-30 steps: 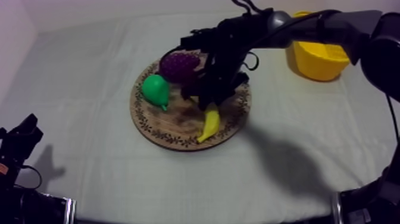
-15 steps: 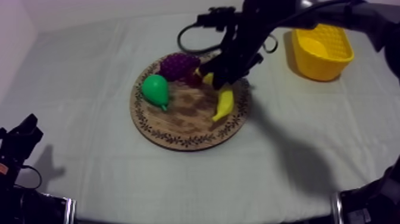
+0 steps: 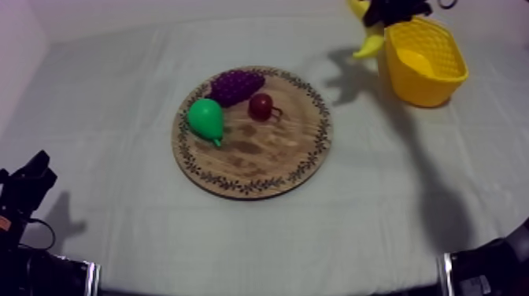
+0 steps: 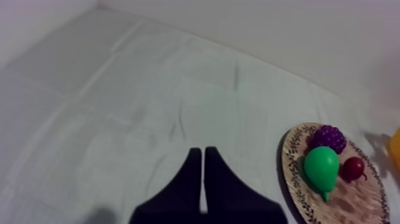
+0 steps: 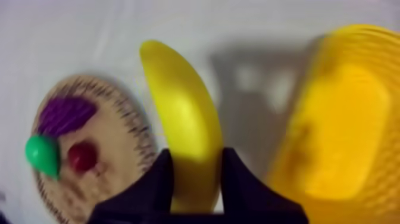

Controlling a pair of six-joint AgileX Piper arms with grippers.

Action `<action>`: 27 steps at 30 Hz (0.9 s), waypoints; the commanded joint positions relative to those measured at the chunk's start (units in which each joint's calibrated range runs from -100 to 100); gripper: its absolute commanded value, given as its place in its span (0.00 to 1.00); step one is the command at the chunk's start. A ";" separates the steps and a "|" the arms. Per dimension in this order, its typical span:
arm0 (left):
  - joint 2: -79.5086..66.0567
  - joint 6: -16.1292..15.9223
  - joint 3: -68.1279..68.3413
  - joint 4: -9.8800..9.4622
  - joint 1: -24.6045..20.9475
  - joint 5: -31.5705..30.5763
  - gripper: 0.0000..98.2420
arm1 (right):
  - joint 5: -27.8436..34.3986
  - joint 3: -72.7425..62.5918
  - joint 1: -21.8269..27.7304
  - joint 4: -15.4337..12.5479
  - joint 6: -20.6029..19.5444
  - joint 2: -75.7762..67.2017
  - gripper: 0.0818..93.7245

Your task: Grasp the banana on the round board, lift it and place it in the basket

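The banana [image 5: 184, 125] hangs in the air between the round wooden board [image 5: 119, 173] and the yellow basket [image 5: 333, 131], with my right gripper [image 5: 191, 179] shut on its middle. From above, the banana [image 3: 368, 46] shows at the basket's [image 3: 425, 71] far-left rim, held by my right gripper [image 3: 386, 12] at the table's far edge. My left gripper [image 4: 203, 179] rests shut as a narrow wedge over bare cloth, left of the board [image 4: 297, 184]; in the top view it [image 3: 31, 177] sits low at the left.
On the board [image 3: 252, 169] lie a green pear [image 3: 206, 120], a bunch of purple grapes [image 3: 234, 83] and a small red fruit [image 3: 260, 105]. The basket stands at the far right of the table.
My right gripper has lifted the banana off the board and carried it up and to the right, to the basket's rim. The left arm has not moved.
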 commanded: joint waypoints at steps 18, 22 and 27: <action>-0.03 0.01 0.03 -0.03 -0.03 0.03 0.00 | -3.96 -6.61 13.27 2.34 1.24 8.65 0.08; -0.03 0.01 0.03 -0.03 -0.03 0.03 0.00 | -4.86 -6.84 13.46 2.47 1.54 10.66 0.08; -0.03 0.01 0.03 -0.03 -0.03 0.03 0.00 | -5.31 -6.44 13.07 2.77 1.85 13.32 0.08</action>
